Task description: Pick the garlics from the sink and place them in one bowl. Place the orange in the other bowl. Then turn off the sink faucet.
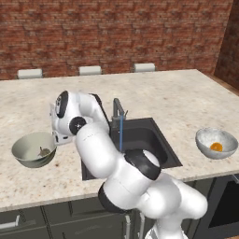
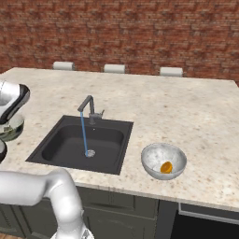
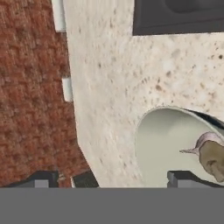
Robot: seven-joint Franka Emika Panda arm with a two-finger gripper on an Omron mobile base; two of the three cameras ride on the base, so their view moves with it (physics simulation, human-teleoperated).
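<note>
The plain green-grey bowl point(image 1: 29, 150) stands on the counter left of the sink point(image 1: 140, 135). In the hand view this bowl point(image 3: 166, 144) holds a brown garlic point(image 3: 213, 160) with a pale pinkish tip. My gripper point(image 3: 111, 179) hovers open over the bowl's rim, with nothing between its fingers. The orange point(image 1: 216, 147) lies in the mottled whitish bowl point(image 1: 224, 138) right of the sink. A thin blue stream of water runs from the dark faucet point(image 1: 117, 111) down to the drain point(image 2: 90, 152).
The brick wall point(image 1: 116, 32) closes off the far side of the counter, with three pale blocks point(image 1: 90, 70) along that edge. The arm's white links point(image 1: 100, 154) arch over the sink's left part. A dark appliance front point(image 1: 226, 205) sits below the counter at right.
</note>
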